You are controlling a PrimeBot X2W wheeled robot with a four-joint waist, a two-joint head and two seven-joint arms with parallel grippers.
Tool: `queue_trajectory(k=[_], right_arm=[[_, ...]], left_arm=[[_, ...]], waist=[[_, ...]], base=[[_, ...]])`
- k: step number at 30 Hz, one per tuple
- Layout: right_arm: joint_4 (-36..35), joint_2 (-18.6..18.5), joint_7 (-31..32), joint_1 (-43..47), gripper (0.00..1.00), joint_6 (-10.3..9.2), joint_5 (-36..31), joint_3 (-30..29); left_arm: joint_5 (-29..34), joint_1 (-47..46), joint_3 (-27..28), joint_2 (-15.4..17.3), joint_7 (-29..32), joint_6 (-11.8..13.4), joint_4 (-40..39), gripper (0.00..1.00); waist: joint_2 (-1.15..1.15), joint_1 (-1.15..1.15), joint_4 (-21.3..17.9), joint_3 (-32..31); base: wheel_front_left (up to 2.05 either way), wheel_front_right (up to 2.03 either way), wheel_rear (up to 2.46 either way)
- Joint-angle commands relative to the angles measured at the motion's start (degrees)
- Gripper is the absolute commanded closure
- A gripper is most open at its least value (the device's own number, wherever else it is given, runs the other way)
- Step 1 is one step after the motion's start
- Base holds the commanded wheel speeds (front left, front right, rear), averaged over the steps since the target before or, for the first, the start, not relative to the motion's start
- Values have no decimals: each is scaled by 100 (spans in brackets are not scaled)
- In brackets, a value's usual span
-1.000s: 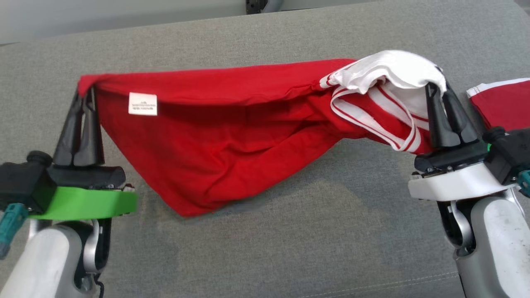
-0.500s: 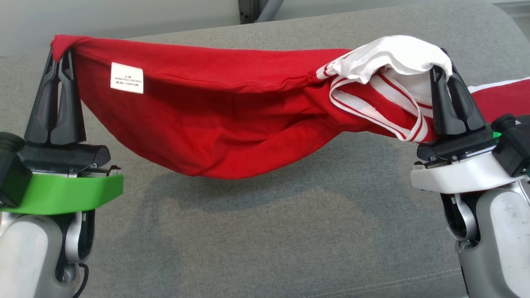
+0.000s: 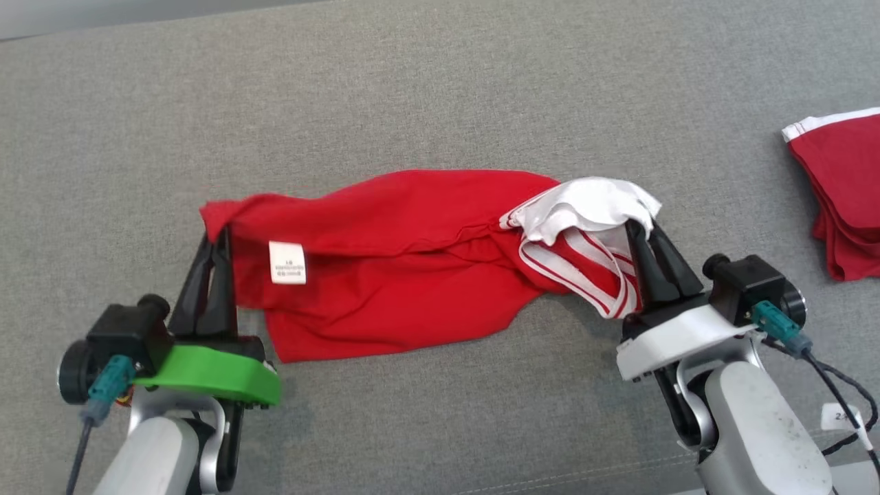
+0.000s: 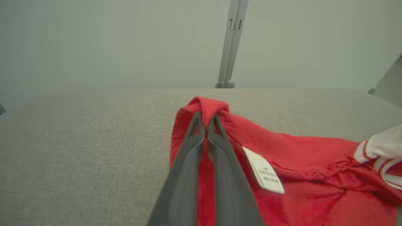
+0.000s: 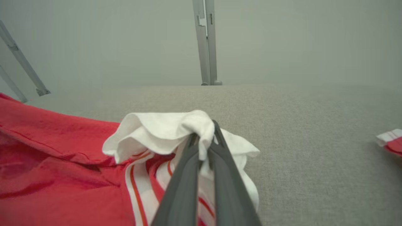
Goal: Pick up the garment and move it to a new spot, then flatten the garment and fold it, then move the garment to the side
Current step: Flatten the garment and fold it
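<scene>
The red garment (image 3: 385,275) is slung low between the two arms. Its belly lies crumpled on the grey fabric worktop (image 3: 412,89), roughly mid-surface, and only its two ends are held up. I'd say the carry to a new spot is about done and the flattening is due to begin.

The left hand (image 3: 218,237) has its fingers pressed together on a bunched red corner, just beside the white label (image 3: 287,262). The right hand (image 3: 639,228) is likewise pinched shut, on the white, stripe-trimmed end (image 3: 584,206). That may be a sleeve or a neckline; the folds hide too much to tell.

The next move, to my eye, calls for opening both hands to release the cloth. The cloth can then be left roughly where it lies.

Another red piece (image 3: 842,192) lies well apart at the right edge, out of the way.
</scene>
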Motion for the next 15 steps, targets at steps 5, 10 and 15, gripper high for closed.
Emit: queue_trajectory(k=[5, 10, 15], right_arm=[[747, 43, -231, 81, 100, -9, 157, -5], [1009, 62, -285, 7, 100, -9, 143, 1], [1096, 42, -320, -56, 0, -9, 134, 8]], left_arm=[[-236, 269, -83, -235, -218, -190, 723, 100], [-352, 280, -70, -326, -339, -339, 1065, 100], [-374, 329, -25, -461, -455, -385, 1091, 0]], waist=[[0, 0, 45, 113], [0, 0, 38, 106], [0, 0, 19, 33]], base=[[0, 0, 0], [0, 0, 0], [0, 0, 0]])
